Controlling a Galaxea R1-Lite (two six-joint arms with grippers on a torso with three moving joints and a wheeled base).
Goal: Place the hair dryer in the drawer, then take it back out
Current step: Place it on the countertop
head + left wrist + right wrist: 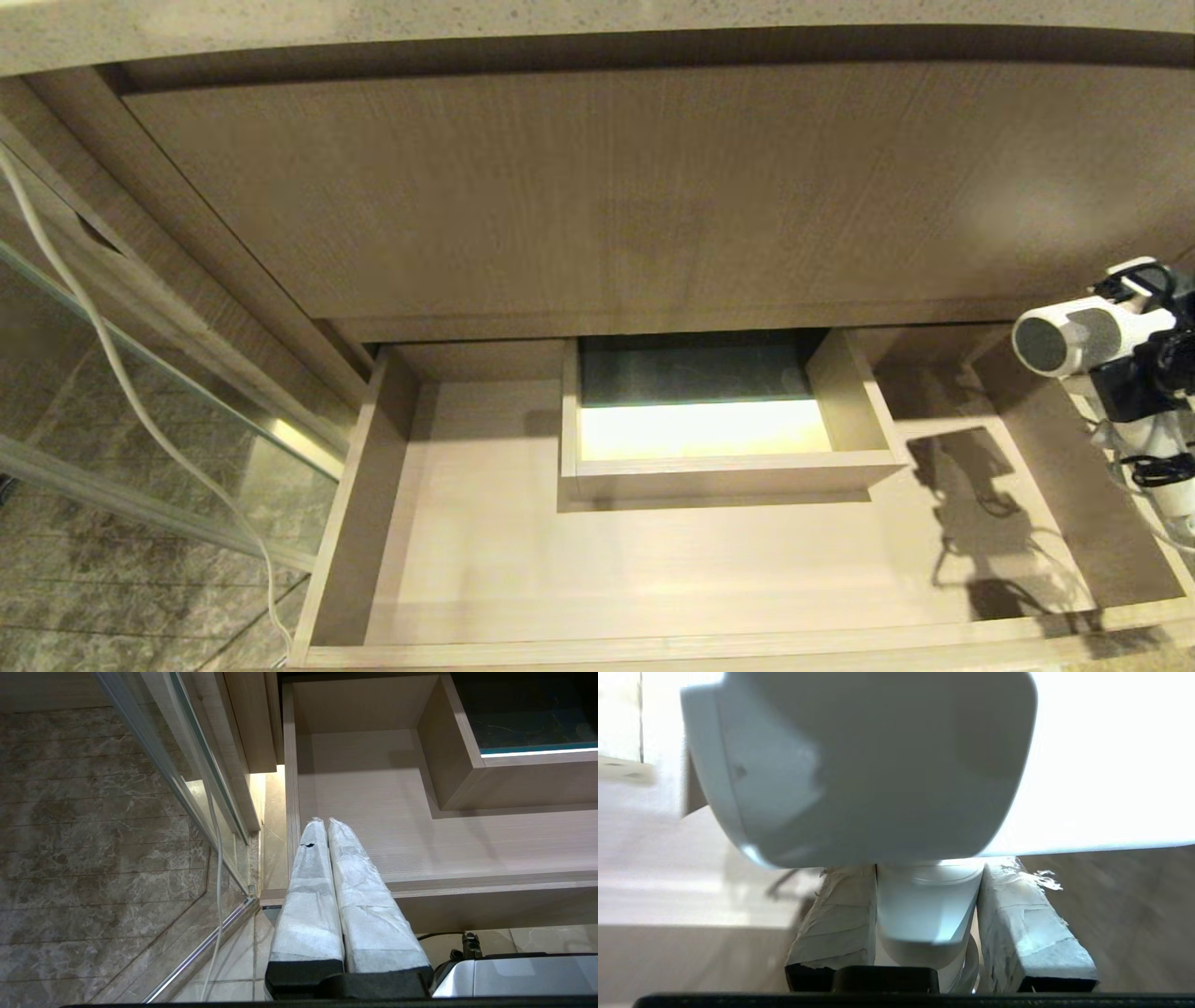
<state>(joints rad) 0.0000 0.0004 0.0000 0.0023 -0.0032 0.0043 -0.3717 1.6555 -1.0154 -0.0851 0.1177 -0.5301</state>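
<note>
Your right gripper (927, 905) pinches the hair dryer (1088, 336) by its white handle, holding it at about three o'clock over the open drawer (373, 485), apparently clear of the floor. Your left gripper (324, 826), fingers pressed together, hangs by the drawer's left front corner.

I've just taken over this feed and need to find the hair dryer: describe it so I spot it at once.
Start at the wide, shallow light-wood drawer pulled open under the tall wood-grain panel. Over its right end, the right gripper has its jaws shut on the straight handle of the white plastic hair dryer. It is the only white appliance there, with a short thick barrel and round grey end.
</note>
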